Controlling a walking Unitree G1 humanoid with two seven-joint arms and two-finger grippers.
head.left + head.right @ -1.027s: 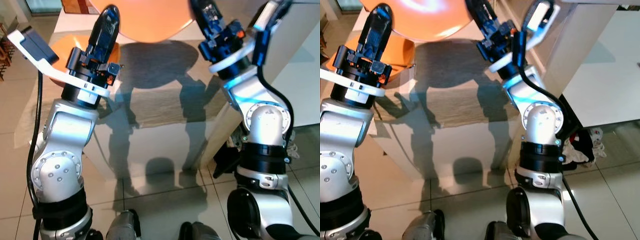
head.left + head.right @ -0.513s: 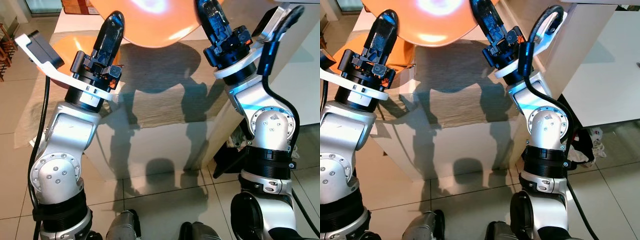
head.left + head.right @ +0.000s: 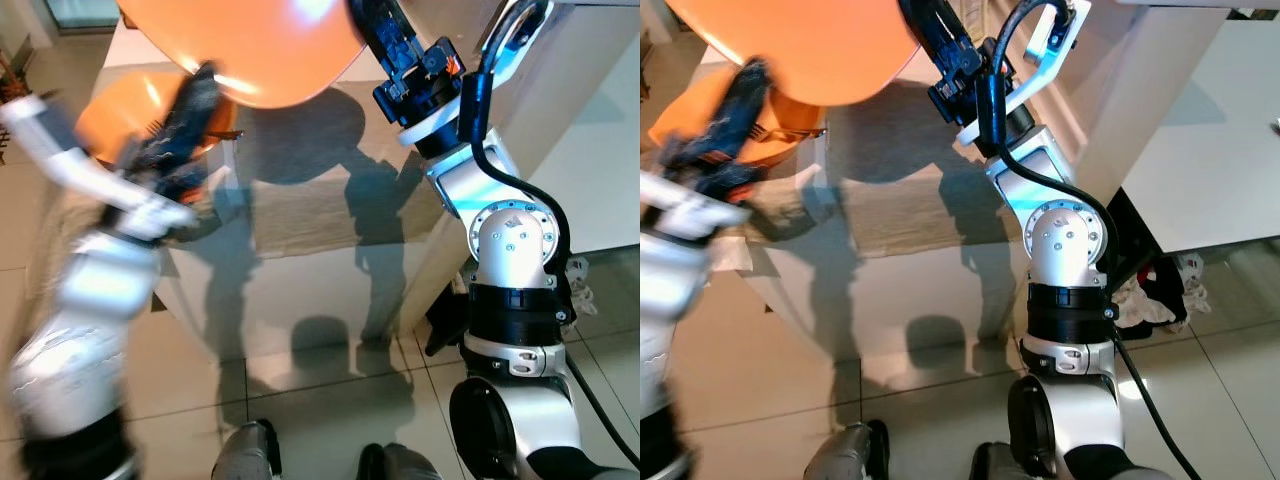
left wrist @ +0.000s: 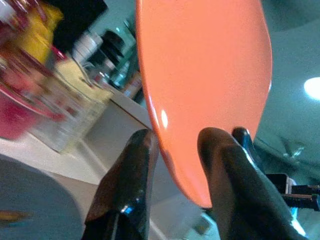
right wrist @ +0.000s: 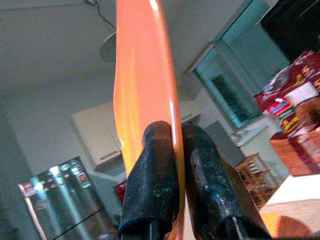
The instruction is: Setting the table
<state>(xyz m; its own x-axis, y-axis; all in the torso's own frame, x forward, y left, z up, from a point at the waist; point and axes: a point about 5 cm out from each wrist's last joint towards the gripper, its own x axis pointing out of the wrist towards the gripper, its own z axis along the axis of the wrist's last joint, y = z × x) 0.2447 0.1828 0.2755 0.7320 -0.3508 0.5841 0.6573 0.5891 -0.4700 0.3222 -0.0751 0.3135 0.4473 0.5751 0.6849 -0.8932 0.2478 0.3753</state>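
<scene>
A large orange plate is held up in the air above the table, on edge between both grippers. My right gripper is shut on its rim, one black finger on each face, and shows at the plate's right side. My left gripper is blurred at the plate's lower left rim. In the left wrist view the plate passes between the two fingers, which are open. A second orange plate lies on the table behind the left arm.
The white table carries a beige cloth that hangs over its near edge. A second white tabletop stands at the right, with crumpled clothes on the tiled floor beside it. Blurred jars and packets stand on a counter.
The held plate has swung left and nearer the camera. The right arm followed it leftward. The left arm has dropped down and left and is now motion-blurred.
</scene>
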